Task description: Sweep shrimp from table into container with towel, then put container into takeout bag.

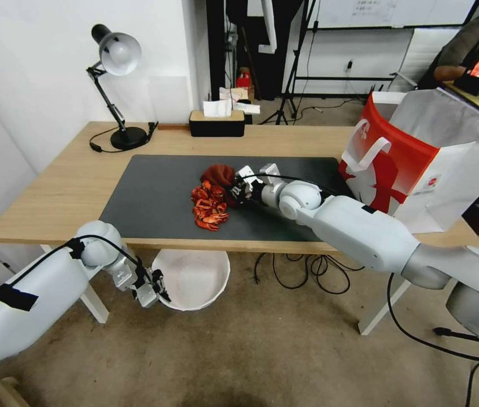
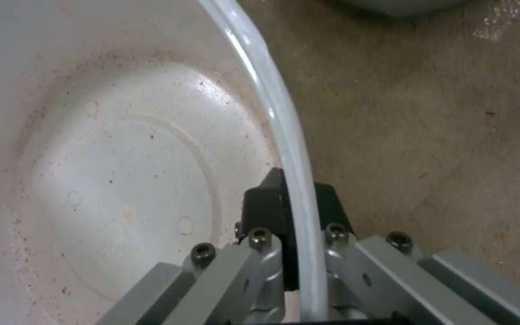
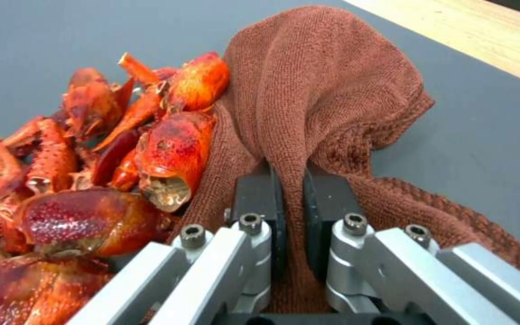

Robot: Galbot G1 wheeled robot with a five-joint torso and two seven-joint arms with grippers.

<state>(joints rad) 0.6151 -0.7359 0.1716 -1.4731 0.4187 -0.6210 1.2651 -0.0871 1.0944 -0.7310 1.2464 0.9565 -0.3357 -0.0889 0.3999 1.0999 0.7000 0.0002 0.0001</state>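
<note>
The table [image 1: 69,186] carries the takeout bag [image 1: 414,164] at its right end, waiting. Below the near edge, the left claw [image 1: 154,288] clamps the container [image 1: 194,280] rim to catch the shrimp [image 1: 210,209]. The right claw [image 1: 238,189] pinches the towel [image 1: 219,174] just behind the heap, ready to push.

Head view looks down over the table [image 1: 69,186]; wrist views sit close, the right's shrimp [image 3: 91,180] seemingly shared.
</note>
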